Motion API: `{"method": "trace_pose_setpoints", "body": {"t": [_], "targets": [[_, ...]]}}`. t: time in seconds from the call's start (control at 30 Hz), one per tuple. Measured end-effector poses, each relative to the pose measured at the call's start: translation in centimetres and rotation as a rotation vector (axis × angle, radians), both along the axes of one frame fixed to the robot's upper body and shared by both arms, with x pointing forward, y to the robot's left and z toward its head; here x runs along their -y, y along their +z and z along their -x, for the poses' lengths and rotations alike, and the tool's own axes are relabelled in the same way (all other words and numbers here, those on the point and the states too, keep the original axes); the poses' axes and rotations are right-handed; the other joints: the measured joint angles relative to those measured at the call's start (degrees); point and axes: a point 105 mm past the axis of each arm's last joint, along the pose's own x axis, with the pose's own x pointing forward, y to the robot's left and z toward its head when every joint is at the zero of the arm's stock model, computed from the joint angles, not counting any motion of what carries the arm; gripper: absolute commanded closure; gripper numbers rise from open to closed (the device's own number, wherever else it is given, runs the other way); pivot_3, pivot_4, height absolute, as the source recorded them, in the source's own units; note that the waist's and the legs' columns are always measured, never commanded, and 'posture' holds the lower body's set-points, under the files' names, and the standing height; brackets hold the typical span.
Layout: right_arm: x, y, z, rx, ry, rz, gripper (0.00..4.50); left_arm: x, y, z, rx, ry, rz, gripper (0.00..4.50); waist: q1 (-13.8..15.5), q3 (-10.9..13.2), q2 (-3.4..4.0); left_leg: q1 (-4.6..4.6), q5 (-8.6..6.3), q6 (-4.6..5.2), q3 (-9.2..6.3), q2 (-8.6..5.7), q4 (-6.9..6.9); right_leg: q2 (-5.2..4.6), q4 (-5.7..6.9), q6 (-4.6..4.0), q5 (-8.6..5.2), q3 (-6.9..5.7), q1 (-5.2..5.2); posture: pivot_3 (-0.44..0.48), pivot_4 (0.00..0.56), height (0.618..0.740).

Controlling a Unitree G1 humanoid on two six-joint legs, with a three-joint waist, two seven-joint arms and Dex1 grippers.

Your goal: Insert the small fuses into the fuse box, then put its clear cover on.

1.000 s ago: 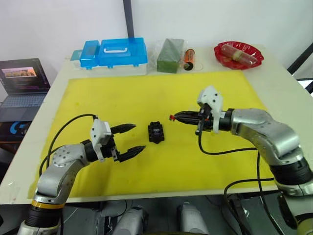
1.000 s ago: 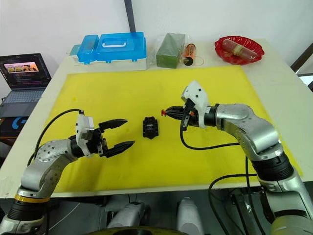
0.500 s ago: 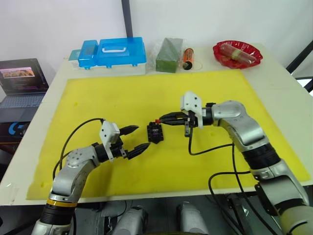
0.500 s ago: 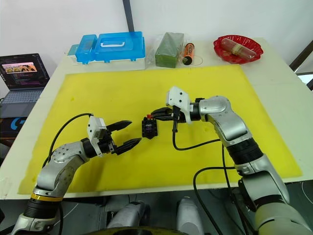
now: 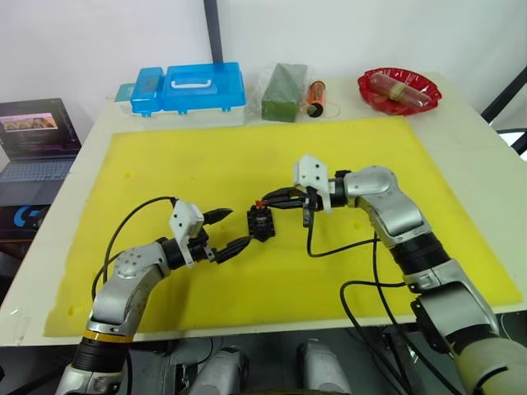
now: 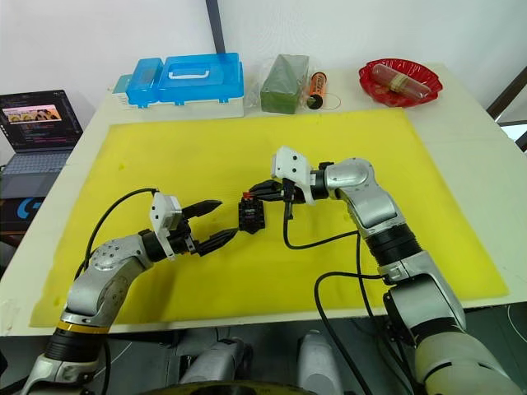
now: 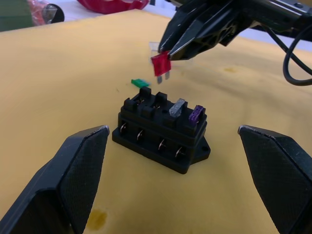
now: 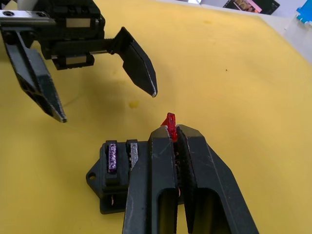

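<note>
The black fuse box (image 5: 261, 222) sits mid-mat, with a purple fuse (image 7: 196, 113) and a pale fuse (image 7: 177, 107) seated in two slots at one end. My right gripper (image 5: 268, 200) is shut on a red fuse (image 7: 160, 63), holding it just above the box's empty slots, blades pointing down. A green fuse (image 7: 140, 83) lies loose on the mat just beyond the box. Just left of the box, my left gripper (image 5: 235, 228) stands open, its fingers either side of the box's left end and not touching it. The clear cover lies on the mat, partly hidden behind my right gripper's fingertips.
A yellow mat (image 5: 206, 156) covers the table. Along the back edge stand a blue case with a white handle (image 5: 193, 86), a green block (image 5: 286, 82), an orange cylinder (image 5: 318, 97) and a red bowl (image 5: 399, 89). A laptop (image 5: 37, 136) sits off the table's left.
My right gripper has carried the red fuse leftward from right of the box to just above it. My left gripper has moved right, closer to the box, staying open.
</note>
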Motion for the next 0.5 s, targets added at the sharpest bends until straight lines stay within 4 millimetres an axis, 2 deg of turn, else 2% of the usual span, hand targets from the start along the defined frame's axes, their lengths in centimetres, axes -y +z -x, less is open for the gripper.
{"method": "trace_pose_setpoints", "body": {"t": [0.23,0.5], "targets": [[0.0,-0.9,-0.4,0.011,0.015,0.015,4.49,0.3,0.5,-0.3,0.015,-0.008,0.001,0.00,-0.12,0.00,0.00,0.01,0.00,0.00,0.00,0.00,0.00,0.00,0.03,0.00,0.00,0.00,-0.02,0.000,0.150,0.740],[0.2,-1.3,-0.8,0.113,0.048,0.048,4.49,0.2,0.4,-0.3,0.010,-0.002,0.000,0.00,-0.18,0.00,0.00,0.01,0.00,-0.01,0.02,0.00,0.00,0.01,0.03,0.00,0.00,0.00,-0.04,0.000,0.150,0.740]]}}
